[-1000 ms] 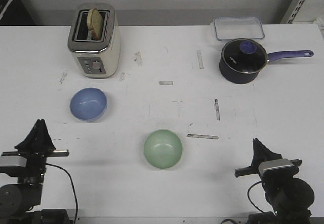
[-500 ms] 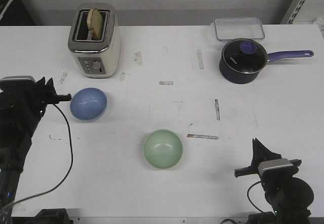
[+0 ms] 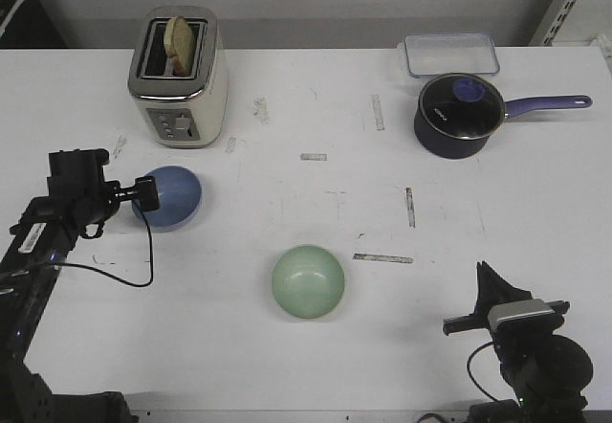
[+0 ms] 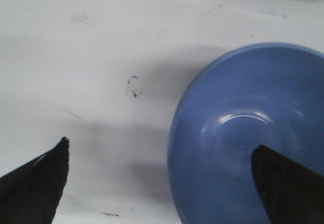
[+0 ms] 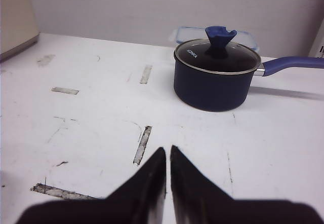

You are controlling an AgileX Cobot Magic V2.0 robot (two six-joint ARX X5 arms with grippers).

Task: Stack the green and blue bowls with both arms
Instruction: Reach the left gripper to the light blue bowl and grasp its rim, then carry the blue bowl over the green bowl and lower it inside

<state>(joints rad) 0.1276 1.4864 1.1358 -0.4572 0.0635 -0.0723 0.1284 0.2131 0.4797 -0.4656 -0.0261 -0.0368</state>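
Two bowls sit apart on the worktop point(image 3: 535, 203), unstacked: the blue bowl point(image 3: 172, 196) at middle left of the front view, the green bowl point(image 3: 308, 281) at lower centre. Spread wide, the left hand point(image 4: 167, 181) straddles the blue rim, gripping nothing. At lower right, the right hand point(image 5: 167, 176) rests pinched together, empty. Lifting and stacking remain.

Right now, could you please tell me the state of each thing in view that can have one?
Periwinkle blue glossy ceramic bowl: upright on the table, empty.
Pale mint green ceramic bowl: upright, empty, untouched.
Left end effector: open, one finger over the blue bowl's inside, the other outside its rim.
Right end effector: shut, holding nothing.
Dark saucepan with purple handle: lid on.
Cream toaster: bread slice sticking up from a slot.
Clear plastic container: lid on.
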